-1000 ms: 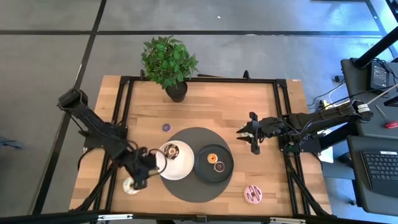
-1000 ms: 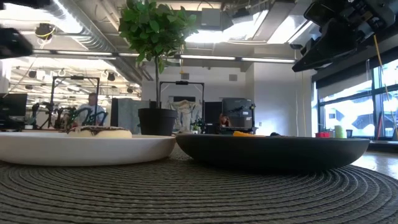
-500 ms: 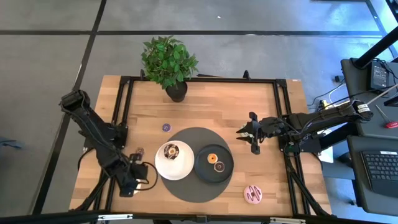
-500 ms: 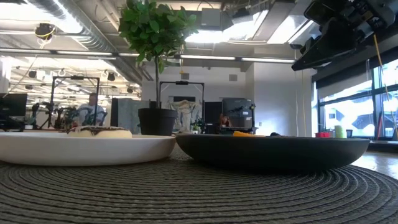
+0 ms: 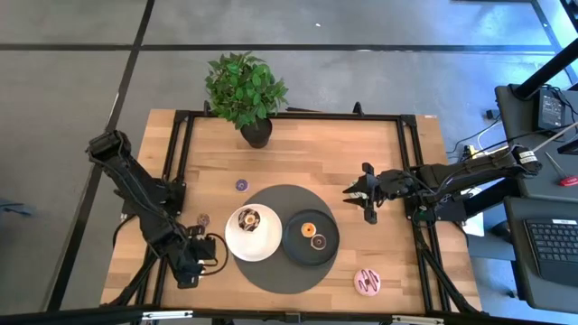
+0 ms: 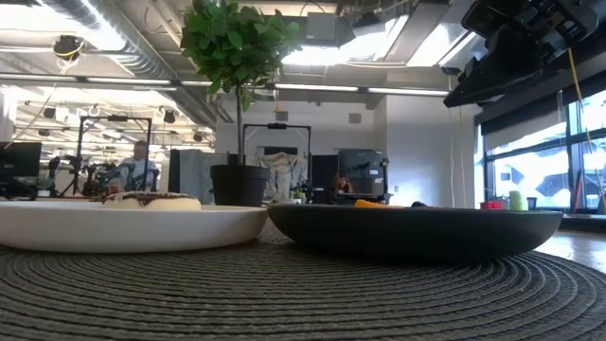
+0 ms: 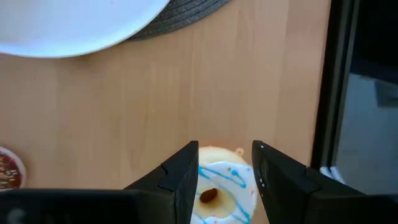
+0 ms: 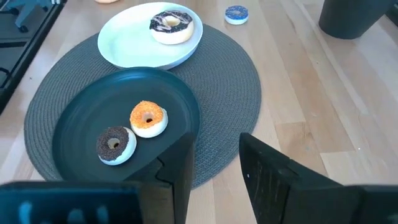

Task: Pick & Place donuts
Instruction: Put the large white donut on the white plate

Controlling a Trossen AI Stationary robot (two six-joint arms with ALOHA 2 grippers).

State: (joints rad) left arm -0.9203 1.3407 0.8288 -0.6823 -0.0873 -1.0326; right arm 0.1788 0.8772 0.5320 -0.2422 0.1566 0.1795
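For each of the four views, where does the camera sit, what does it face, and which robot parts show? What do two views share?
High: overhead, straight down on the table; both arms.
Low: table height, level across the mat into the room; an arm's dark part at upper right.
Left wrist: above the left gripper, fingers astride a white donut.
Right wrist: behind the right gripper, facing the plates.
Shared: the white plate shows in high and right wrist.

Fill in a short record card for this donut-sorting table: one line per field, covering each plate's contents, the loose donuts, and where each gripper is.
white plate: one chocolate-iced donut
black plate: orange donut and chocolate sprinkled donut
mat: round, grey, under both plates
loose donuts: pink donut, small purple donut, small brown donut
left gripper: open, fingers either side of the white donut with blue drizzle
right gripper: open, right of the mat, holding nothing
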